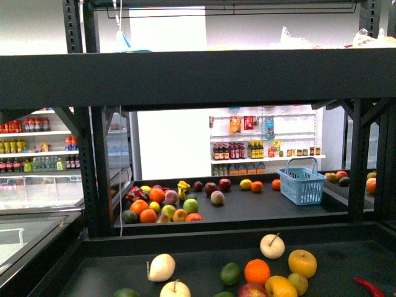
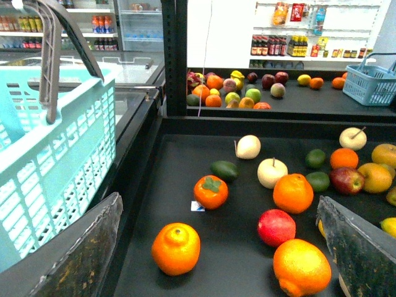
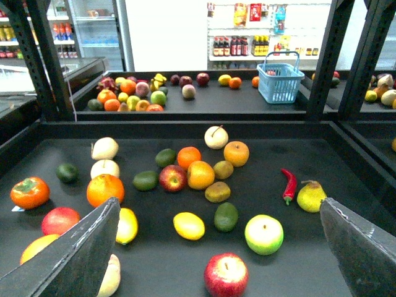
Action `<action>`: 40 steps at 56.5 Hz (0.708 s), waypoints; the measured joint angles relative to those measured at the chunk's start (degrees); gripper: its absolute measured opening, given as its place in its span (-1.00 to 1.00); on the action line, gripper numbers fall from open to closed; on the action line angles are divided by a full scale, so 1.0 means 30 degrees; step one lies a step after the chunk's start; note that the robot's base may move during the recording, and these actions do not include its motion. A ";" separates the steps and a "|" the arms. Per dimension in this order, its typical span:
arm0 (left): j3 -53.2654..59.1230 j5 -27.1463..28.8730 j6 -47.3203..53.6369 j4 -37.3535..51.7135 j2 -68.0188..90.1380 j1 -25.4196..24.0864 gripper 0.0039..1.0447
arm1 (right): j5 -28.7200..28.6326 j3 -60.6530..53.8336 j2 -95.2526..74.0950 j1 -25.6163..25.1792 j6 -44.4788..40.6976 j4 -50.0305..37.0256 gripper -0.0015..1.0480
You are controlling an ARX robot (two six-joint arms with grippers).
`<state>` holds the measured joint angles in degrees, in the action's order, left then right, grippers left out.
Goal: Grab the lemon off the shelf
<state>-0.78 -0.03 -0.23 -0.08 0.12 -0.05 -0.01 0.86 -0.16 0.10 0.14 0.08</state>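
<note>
As the right gripper (image 3: pixel 218 204) and left gripper (image 2: pixel 218 198) are hanging wide open, gripping nothing, the lemon (image 3: pixel 189 226) is lying on the shelf (image 3: pixel 266 154) tray beside a dark avocado (image 3: pixel 226 216), near the right gripper, while a teal basket (image 2: pixel 55 154) is standing beside the left one, its inside hidden.

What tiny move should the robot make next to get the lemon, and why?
Probably ease the right gripper down onto the bright yellow oval lemon: its jaws stand wide open and empty, and the lemon lies on the black shelf tray, within their span.
</note>
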 joint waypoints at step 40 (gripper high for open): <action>-1.0367 -0.8779 -1.7384 -0.0532 1.5045 -0.9588 0.85 | -0.0007 0.0000 0.0000 0.0000 0.0000 0.0000 0.86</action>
<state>-31.88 -26.37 -52.38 -1.67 45.25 -28.82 -0.03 0.86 -0.16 0.10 0.14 0.08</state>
